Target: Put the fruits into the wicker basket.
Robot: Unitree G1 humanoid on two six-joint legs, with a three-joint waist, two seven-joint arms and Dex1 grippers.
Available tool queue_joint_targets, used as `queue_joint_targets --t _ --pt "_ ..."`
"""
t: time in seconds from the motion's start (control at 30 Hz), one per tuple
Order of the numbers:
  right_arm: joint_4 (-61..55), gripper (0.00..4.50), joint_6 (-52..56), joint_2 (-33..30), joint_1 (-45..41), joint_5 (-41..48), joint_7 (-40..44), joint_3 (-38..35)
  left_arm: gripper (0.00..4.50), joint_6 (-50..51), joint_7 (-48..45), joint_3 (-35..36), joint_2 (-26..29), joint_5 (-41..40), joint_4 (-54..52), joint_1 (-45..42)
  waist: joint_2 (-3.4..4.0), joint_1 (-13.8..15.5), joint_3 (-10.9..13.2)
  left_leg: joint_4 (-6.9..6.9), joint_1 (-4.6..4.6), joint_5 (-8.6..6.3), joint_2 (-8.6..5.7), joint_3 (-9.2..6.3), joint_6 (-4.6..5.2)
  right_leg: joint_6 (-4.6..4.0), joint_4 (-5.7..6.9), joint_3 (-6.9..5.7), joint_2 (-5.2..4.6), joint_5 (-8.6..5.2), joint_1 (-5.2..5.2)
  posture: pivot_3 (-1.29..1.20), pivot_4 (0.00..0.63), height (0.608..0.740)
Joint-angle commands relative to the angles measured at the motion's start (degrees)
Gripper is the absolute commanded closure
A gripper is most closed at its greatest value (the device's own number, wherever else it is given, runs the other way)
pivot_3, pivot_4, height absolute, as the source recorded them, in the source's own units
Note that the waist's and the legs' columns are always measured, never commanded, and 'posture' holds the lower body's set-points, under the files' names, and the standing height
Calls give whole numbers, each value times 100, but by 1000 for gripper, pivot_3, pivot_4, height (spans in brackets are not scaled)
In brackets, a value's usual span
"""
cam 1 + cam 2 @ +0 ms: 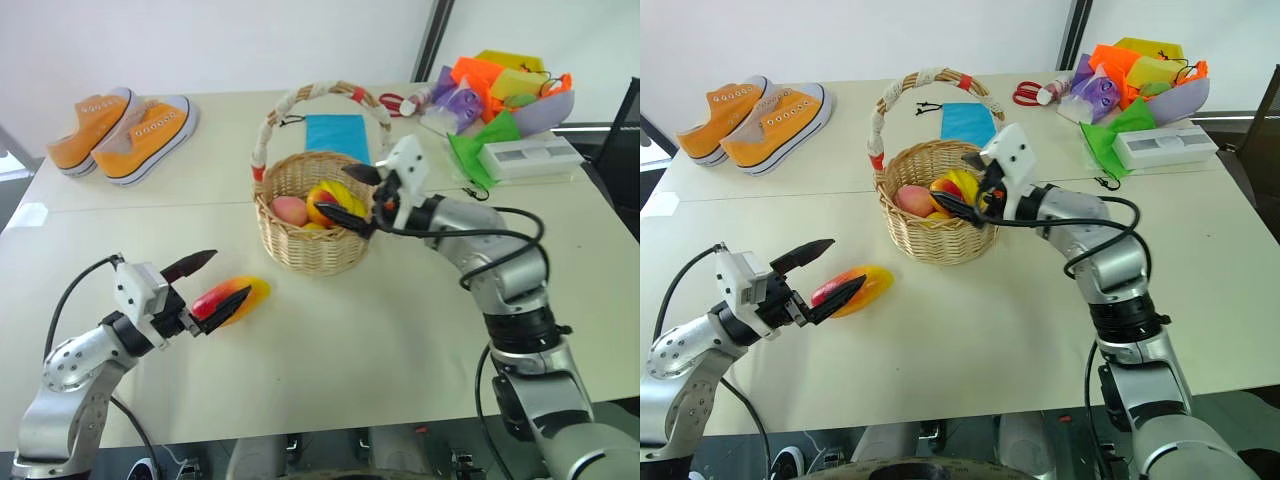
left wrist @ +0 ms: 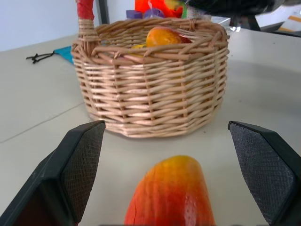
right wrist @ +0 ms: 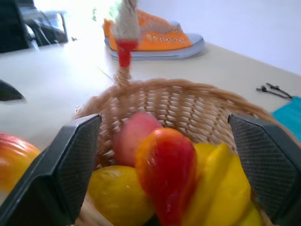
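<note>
Left gripper (image 1: 207,283), jaws spread, flanks the elongated red-orange-yellow mango (image 1: 232,298) lying on the cream worktop (image 1: 400,330), apparently poised to grasp. Right gripper (image 1: 354,194), jaws spread, empty, hovers over the round tan wicker basket (image 1: 305,245) holding other fruits (image 1: 318,205).

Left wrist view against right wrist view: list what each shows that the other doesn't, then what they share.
Left wrist alone: the basket's outer woven wall and the open left gripper straddling the mango on the table.
Right wrist alone: the orange sneakers and the open right gripper over the fruits inside.
Both: the wicker basket, its red-wrapped handle, the mango.
</note>
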Motion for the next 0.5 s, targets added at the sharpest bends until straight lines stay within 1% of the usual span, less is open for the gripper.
queue_joint_targets --t 0.03,0.13,0.2,0.27,0.33,0.4,0.5 --pt "-870 16 27 -599 445 934 1092 -577 0 336 69 50 127 -139 -212 49 0 5 0 0 0 -2 0 0 3 0 -3 0 -1 0 3 0 150 740" --pt "-1331 16 92 -1433 1203 1065 1775 -643 0 450 51 -25 307 52 -198 -26 -2 16 -1 1 1 -5 0 -1 8 -4 -9 0 -2 -2 7 0 150 740" --pt "-1547 16 11 -1819 1552 1072 2093 -614 0 580 -52 -82 461 33 -213 -60 -1 -5 0 1 2 -5 3 -2 8 -19 -10 0 -1 -11 7 0 150 740" --pt "-1630 16 -283 -1983 1779 946 2310 -609 0 581 -161 -158 672 233 -115 -85 -1 -40 0 2 4 -3 6 2 5 -19 -9 1 -1 -11 6 0 150 740" --pt "-1585 16 -686 -2057 1883 705 2454 -588 0 747 -312 -147 859 198 -3 -88 -1 -46 0 2 14 -2 10 5 3 -21 -8 3 1 -12 10 0 150 740" --pt "-1502 16 -966 -2142 1948 435 2534 -522 0 850 -426 -169 949 134 116 -118 0 -17 1 2 19 -1 12 5 0 -22 -7 2 2 -13 13 0 150 740" --pt "-1392 16 -1098 -2164 1963 291 2538 -493 0 771 -518 -352 939 268 238 -155 -2 8 1 2 19 -2 11 4 -1 -23 -9 2 -1 -13 12 0 150 740"
